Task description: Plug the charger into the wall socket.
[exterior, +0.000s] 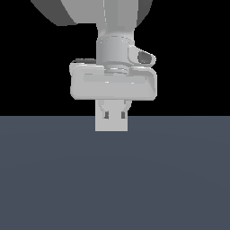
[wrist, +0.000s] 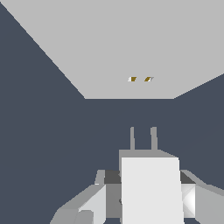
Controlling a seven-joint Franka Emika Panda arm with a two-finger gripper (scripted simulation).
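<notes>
Wrist view showed the charger point(wrist: 151, 188) pinched between the fingers of the hand point(wrist: 148, 197), its two prongs pointing ahead toward the wall socket point(wrist: 109, 43). That grip, I judge, kept the prongs free and roughly level for insertion. The socket's two dark holes point(wrist: 140, 79) sat ahead of the prongs, seemingly almost in line with them, with dark counter point(wrist: 52, 144) showing between prongs and plate, so the two were apart. In the exterior view the hand point(exterior: 114, 117) hung down over the counter point(exterior: 115, 179), hiding most of the socket point(exterior: 111, 125) behind it. Nothing stood between charger and plate; only fine alignment looked likely to hinder.
</notes>
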